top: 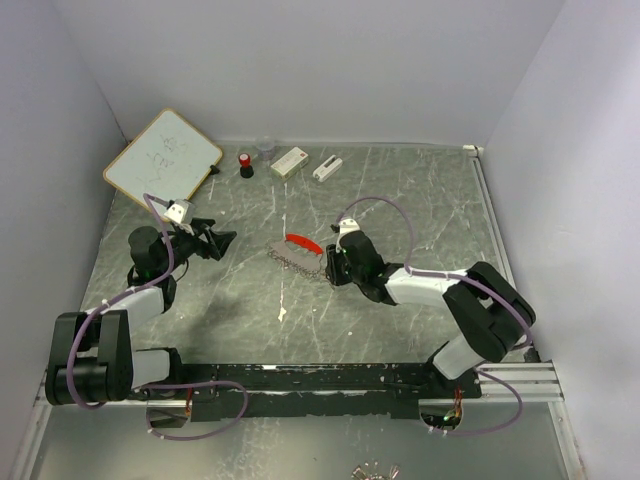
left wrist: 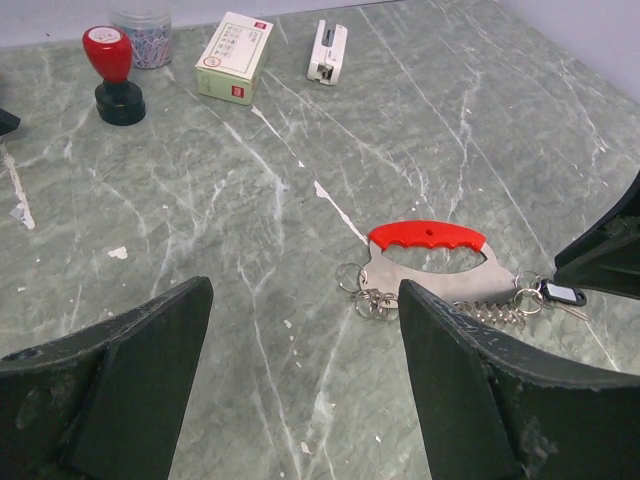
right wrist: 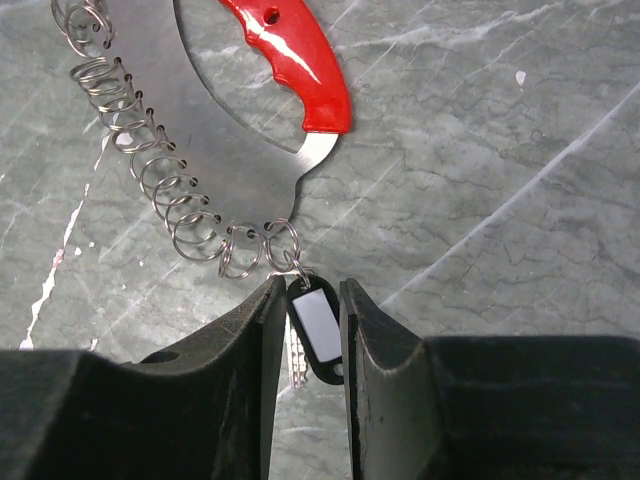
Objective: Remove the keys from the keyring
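Note:
The keyring (top: 292, 252) is a flat silvery plate with a red grip (left wrist: 428, 236) and a row of wire rings along its edge (right wrist: 160, 180). It lies mid-table. A key (right wrist: 297, 362) with a black tag (right wrist: 318, 328) hangs from the end ring. My right gripper (right wrist: 312, 283) is part open around that tag, fingers on both of its sides, just right of the plate (top: 330, 266). My left gripper (left wrist: 303, 290) stands open above bare table, left of the keyring (top: 224, 240), holding nothing.
Along the back edge stand a small whiteboard (top: 163, 155), a red-capped black stamp (left wrist: 113, 72), a jar of paper clips (left wrist: 143, 25), a white box (left wrist: 234, 45) and a white stapler-like piece (left wrist: 327, 50). Walls close in the left, back and right sides.

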